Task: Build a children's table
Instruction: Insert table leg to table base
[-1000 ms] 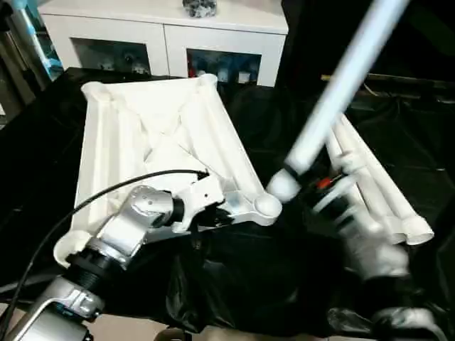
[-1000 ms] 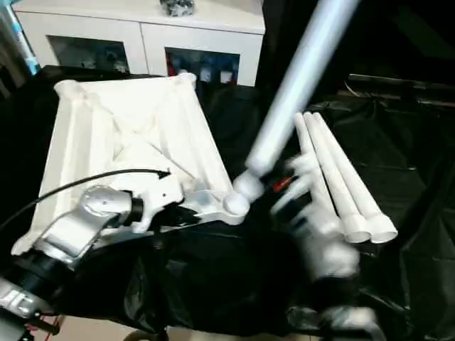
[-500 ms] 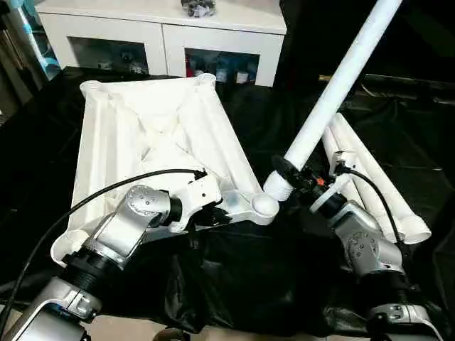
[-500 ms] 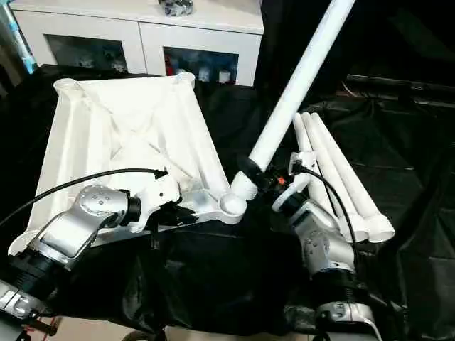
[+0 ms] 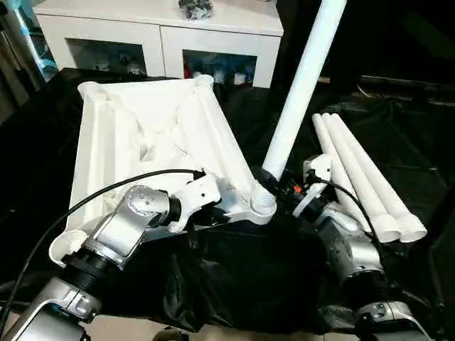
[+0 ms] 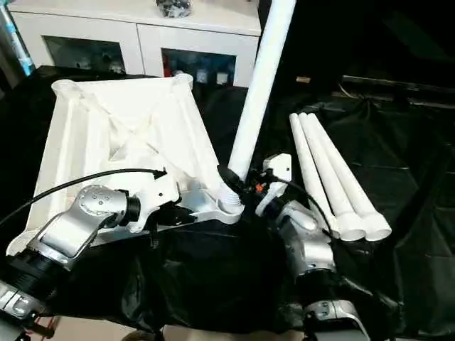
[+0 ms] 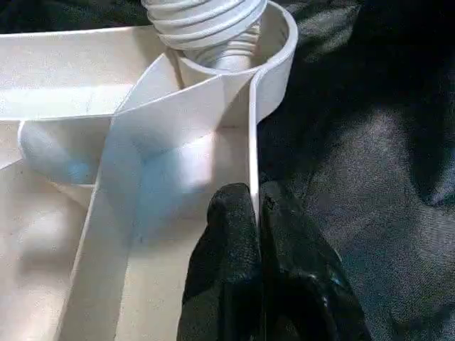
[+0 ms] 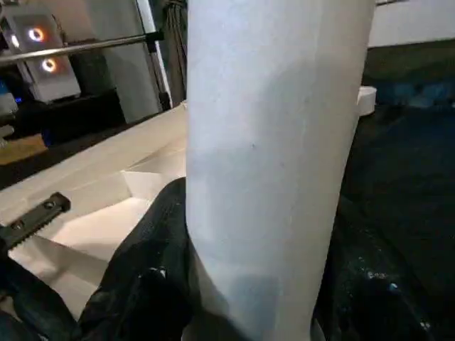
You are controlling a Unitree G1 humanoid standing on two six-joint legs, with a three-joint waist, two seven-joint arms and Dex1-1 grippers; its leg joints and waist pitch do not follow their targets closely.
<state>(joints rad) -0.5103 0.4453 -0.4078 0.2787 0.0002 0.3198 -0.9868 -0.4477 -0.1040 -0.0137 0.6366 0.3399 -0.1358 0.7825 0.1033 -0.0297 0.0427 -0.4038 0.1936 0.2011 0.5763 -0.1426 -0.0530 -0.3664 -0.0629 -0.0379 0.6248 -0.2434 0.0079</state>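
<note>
The children's table top (image 5: 156, 135) lies ribbed side up on the black cloth. My left gripper (image 7: 254, 206) is shut on its near rim (image 7: 252, 135), just beside the near right corner socket (image 5: 261, 206). My right gripper (image 5: 274, 186) is shut on one white leg (image 5: 302, 85), gripping low on the tube. The leg stands steeply, leaning a little to the right. Its ridged end (image 7: 206, 21) sits in that corner socket (image 7: 279, 53). In the right wrist view the leg (image 8: 270, 142) stands between the black fingers (image 8: 146, 273).
Three more white legs (image 5: 362, 177) lie side by side on the black cloth (image 5: 234, 277) to the right of my right arm. A white cabinet with glass doors (image 5: 156, 35) stands behind the table top.
My right gripper has swung the leg more upright and moved its ridged end leftwards from beside the corner socket into it. The left gripper has kept its hold on the rim.
</note>
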